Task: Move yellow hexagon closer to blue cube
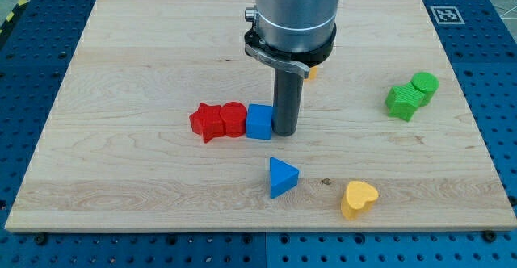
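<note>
Standing upright at the middle of the frame, my tip [285, 131] is resting on the wooden board [121, 66], pressed right against the right side of the blue cube [258, 123]. It is a bare rod with nothing to open or close, and it is holding nothing. Above it, the grey cylindrical arm body [295, 10] is coming straight down from the top edge of the frame.

No containers are showing; every block is lying directly on the board. Left of the blue cube, and touching it, a red block with a rounded top [233, 119] is sitting, and a red star-shaped block [208, 122] is pressing against that one, so the three are forming a row.

A small sliver of yellow-orange [311, 72] is peeking out just right of the arm, mostly hidden; its shape cannot be told.

Below the tip, a blue triangular block [282, 177] is lying apart. A yellow heart-shaped block [359, 198] is sitting at lower right. Two green blocks, one star-like [402, 102] and one round [424, 84], are touching at the right.
</note>
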Controlling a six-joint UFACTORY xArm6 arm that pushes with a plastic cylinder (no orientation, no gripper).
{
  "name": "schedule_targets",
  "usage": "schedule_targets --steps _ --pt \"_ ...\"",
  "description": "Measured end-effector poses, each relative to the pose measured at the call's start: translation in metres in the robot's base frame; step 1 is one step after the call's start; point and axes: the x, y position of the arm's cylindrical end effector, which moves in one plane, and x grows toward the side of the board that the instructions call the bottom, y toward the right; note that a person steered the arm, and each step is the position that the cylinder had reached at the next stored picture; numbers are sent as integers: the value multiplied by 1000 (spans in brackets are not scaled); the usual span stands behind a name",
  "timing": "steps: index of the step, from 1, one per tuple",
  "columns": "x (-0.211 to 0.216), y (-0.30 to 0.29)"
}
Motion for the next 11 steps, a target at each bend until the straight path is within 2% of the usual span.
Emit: schedule_targets --steps 1,3,5,6,7,11 --pt "-6 16" --pt "-73 53" --pt "-87 84" --pt "-122 80" --pt "-132 64" --pt "-127 -13"
